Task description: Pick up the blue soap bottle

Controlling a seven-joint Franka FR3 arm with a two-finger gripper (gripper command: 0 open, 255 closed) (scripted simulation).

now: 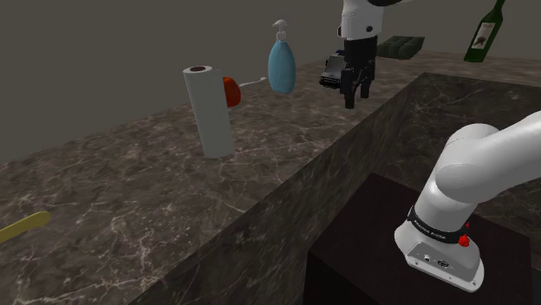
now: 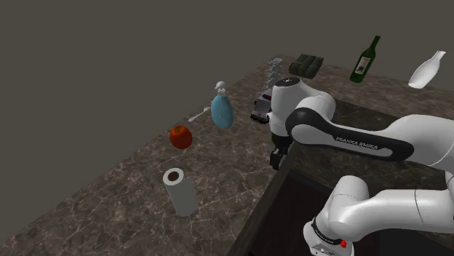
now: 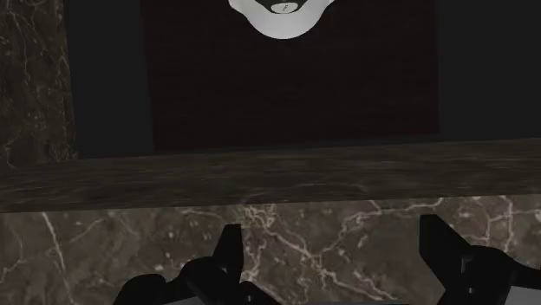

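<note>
The blue soap bottle (image 1: pixel 281 62) (image 2: pixel 222 110) with a white pump top stands upright on the dark marble counter (image 1: pixel 130 182), near its far edge. My black gripper (image 1: pixel 354 91) (image 2: pixel 277 158) hangs over the counter's near edge, to the shoulder view's right of the bottle and well apart from it. In the wrist view its fingers (image 3: pixel 230 247) stand apart, open, with only marble and the counter's edge between them; nothing is held.
A white paper towel roll (image 1: pixel 208 111) and a red fruit (image 1: pixel 231 90) stand on the shoulder view's left of the bottle. A small black-and-white object (image 2: pixel 260 108) sits behind the gripper. Farther back are a dark green box (image 1: pixel 400 45), a green wine bottle (image 1: pixel 485 32) and a white vase (image 2: pixel 426 69).
</note>
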